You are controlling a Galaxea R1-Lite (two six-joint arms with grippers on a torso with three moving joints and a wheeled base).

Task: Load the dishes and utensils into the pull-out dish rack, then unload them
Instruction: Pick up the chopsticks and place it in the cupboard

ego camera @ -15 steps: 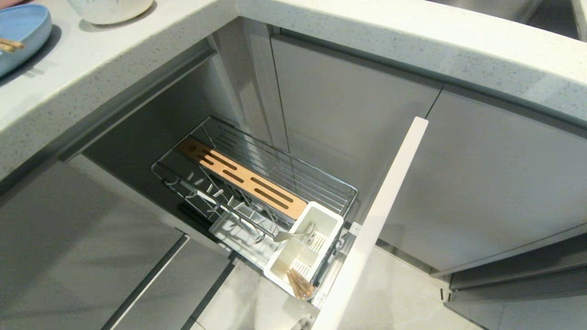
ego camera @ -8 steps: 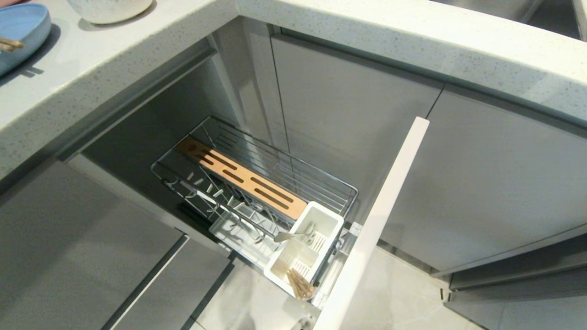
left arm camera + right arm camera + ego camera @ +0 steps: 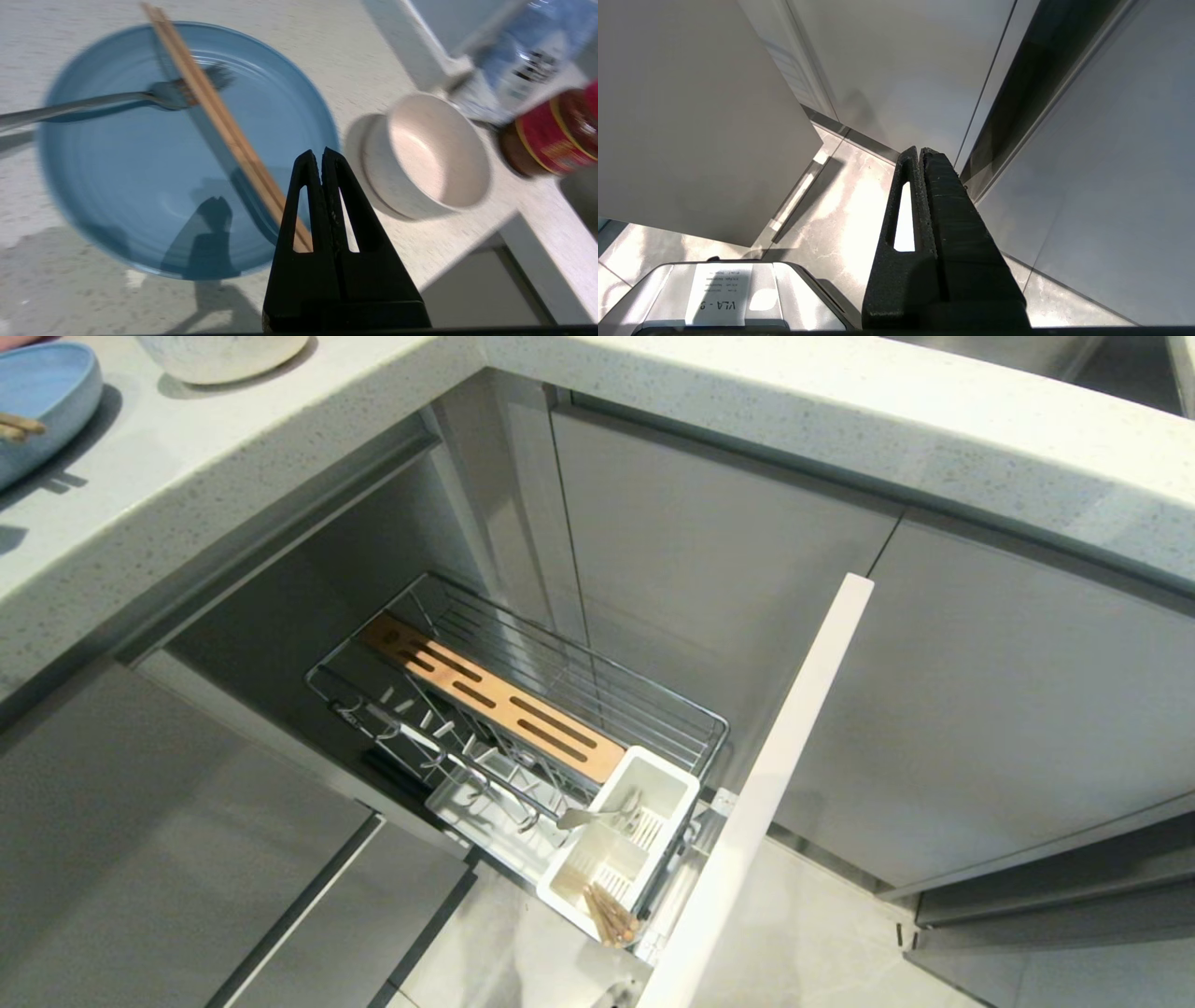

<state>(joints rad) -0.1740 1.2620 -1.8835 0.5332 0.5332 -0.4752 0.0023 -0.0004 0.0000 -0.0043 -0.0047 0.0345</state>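
Hovering left gripper (image 3: 322,156) empty, jaws pressed together, above plate (image 3: 140,186): open first, then pinch chopsticks (image 3: 219,121) mid-length, clear of fork (image 3: 117,97)

A speckled pale countertop (image 3: 803,425) is being shown wrapping around a corner. Grey cabinet doors (image 3: 1008,709) are being lit softly below it. A shiny tiled floor (image 3: 822,943) is being seen underneath.

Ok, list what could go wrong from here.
1. Chopsticks lie loose across the blue plate, over a fork; lifting the plate could spill them.
2. The shut left gripper hovers at the plate's rim beside the white bowl and may knock it.
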